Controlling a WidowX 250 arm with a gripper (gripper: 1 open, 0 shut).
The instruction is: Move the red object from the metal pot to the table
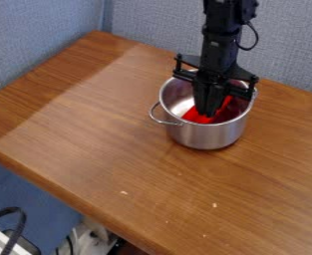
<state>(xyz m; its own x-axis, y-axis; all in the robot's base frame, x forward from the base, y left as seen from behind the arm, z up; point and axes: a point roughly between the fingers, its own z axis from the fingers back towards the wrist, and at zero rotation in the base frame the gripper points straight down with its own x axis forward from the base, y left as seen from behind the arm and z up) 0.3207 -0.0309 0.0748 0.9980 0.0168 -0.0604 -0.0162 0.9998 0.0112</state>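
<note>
The metal pot (206, 122) stands on the table (92, 110), right of its middle, with one small handle facing left. The red object (198, 118) lies inside the pot, and only part of it shows at the bottom. My gripper (210, 103) reaches straight down into the pot from above. Its dark fingers (202, 95) are drawn close together around the upper part of the red piece, and they hide that part.
A grey-blue fabric wall (39, 30) runs behind the table. The table's rounded front edge (65, 189) drops off to the floor, where cables (12, 234) lie.
</note>
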